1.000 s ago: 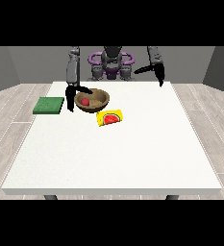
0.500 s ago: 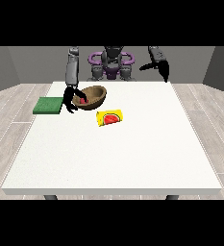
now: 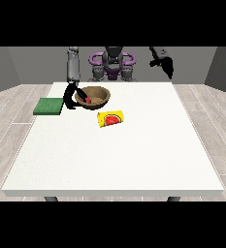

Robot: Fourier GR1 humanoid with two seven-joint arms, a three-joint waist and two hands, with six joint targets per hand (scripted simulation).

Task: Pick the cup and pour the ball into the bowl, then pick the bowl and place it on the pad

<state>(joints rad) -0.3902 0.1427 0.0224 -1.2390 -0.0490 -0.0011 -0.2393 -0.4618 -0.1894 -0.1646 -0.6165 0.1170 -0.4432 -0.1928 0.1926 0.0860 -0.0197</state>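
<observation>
Robot hand at the view's left [image 3: 72,97]: curled round the near-left rim of the bowl [image 3: 96,97], which is about level, seemingly lifted, near the desk's [image 3: 109,155] far-left corner.
Robot hand at the view's right [image 3: 164,64]: raised beyond the far-right corner, holding nothing; fingers' lie unclear.
Ball [image 3: 88,100]: red, inside the bowl.
Pad [image 3: 48,106]: green, at the left edge, just beside the bowl.
Doing it well: judged, keep the bowl level so the ball stays in, carry left, set down centred on the pad.
Hard to tell: the yellow object [image 3: 111,118] nearby, perhaps the cup; whether the bowl touches the desk.
</observation>
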